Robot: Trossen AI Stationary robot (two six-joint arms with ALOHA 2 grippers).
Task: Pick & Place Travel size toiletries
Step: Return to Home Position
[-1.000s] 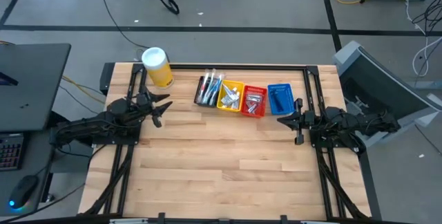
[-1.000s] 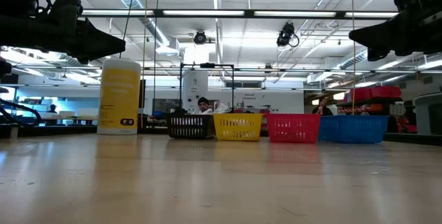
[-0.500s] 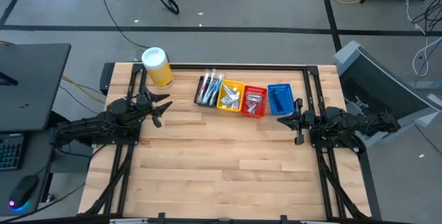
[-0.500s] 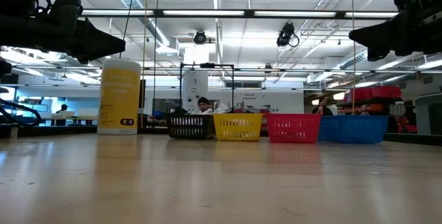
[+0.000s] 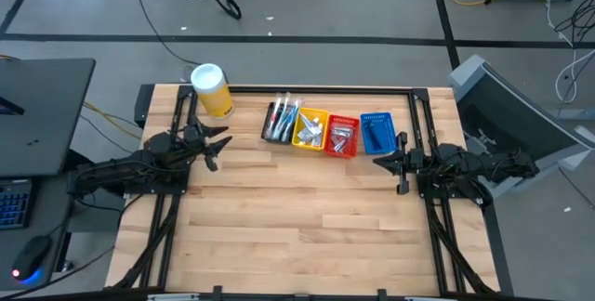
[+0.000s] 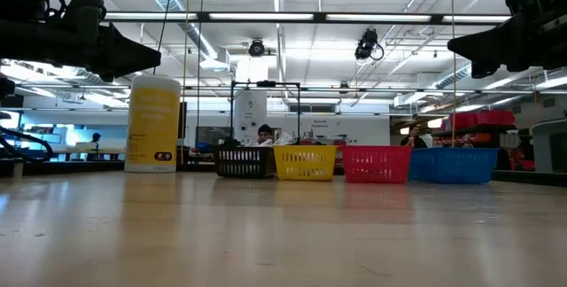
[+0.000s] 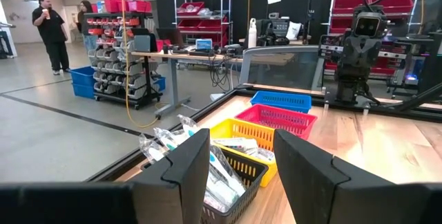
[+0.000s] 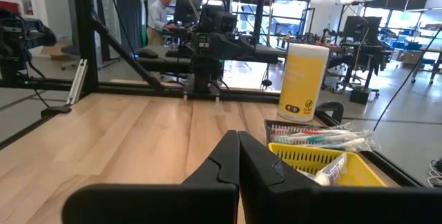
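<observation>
The travel size toiletries lie sorted in a row of little baskets at the table's far edge: toothbrushes in the black basket (image 5: pixel 281 120), white tubes in the yellow one (image 5: pixel 310 129) and the red one (image 5: pixel 342 135), dark razors in the blue one (image 5: pixel 376 131). My left gripper (image 5: pixel 219 145) hovers open at the table's left, pointing level toward the baskets, with nothing between its fingers (image 7: pixel 242 165). My right gripper (image 5: pixel 389 160) hovers shut at the table's right, just near of the blue basket, its fingers (image 8: pixel 238 156) closed together on nothing.
A big yellow canister with a white lid (image 5: pixel 211 90) stands at the far left corner, beyond my left gripper. The wide wooden tabletop (image 5: pixel 297 217) stretches toward the near edge. People stand in the room beyond the table.
</observation>
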